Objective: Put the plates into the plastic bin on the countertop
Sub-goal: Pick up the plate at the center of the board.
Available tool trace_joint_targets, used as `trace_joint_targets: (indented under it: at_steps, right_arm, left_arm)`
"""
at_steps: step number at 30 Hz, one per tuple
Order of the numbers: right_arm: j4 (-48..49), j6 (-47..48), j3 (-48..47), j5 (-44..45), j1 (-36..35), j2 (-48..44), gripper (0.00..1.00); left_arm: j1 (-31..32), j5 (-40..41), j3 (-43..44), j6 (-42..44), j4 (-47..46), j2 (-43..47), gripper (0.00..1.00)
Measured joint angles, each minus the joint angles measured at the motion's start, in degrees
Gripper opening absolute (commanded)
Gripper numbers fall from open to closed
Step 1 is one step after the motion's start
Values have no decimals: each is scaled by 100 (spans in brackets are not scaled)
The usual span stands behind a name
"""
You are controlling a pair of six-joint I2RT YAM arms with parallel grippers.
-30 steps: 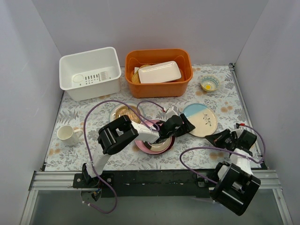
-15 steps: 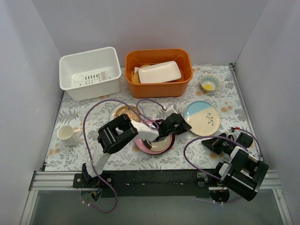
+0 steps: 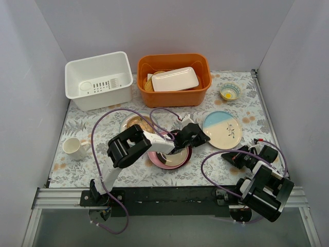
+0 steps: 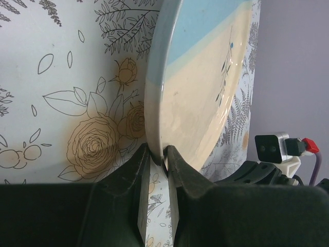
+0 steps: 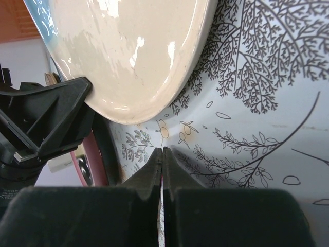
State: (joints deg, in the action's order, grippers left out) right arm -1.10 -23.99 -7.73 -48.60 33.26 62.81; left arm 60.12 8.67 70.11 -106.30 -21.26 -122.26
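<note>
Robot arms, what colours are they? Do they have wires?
The left arm and right arm are both built from chunky black joints and white links. A purple cable loops along each one. The right arm also carries a white plug with a red tip. The left gripper and right gripper each have two black, wedge-shaped fingers.

Plain pale lilac walls close in three sides under soft, even light.

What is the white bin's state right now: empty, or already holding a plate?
Empty. From above, the plastic bin shows only its bare white floor with the row of slots; no plate lies inside.
</note>
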Motion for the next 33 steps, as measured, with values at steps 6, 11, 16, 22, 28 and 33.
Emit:
trace_joint_targets:
  at_steps: [6, 11, 16, 22, 28, 33]
  right_arm:
    - [0, 24, 2, -2, 0, -11, 1]
    - [0, 28, 2, -101, 0, -74, 3]
    - [0, 42, 2, -184, 0, -149, 6]
    - [0, 74, 2, -326, 0, -177, 16]
    - [9, 118, 13, -568, 0, -518, 28]
    - [22, 125, 13, -715, 0, -815, 30]
  left_arm:
    - [-2, -2, 37, 44, 111, 33, 0]
    - [-4, -7, 155, 262, 378, 170, 0]
    - [-4, 7, 195, 505, 632, 398, 0]
    - [-42, 105, 214, 752, 1113, 850, 0]
    - [-81, 245, 472, 1008, 1685, 1021, 0]
    - [-136, 251, 573, 1058, 1941, 1027, 0]
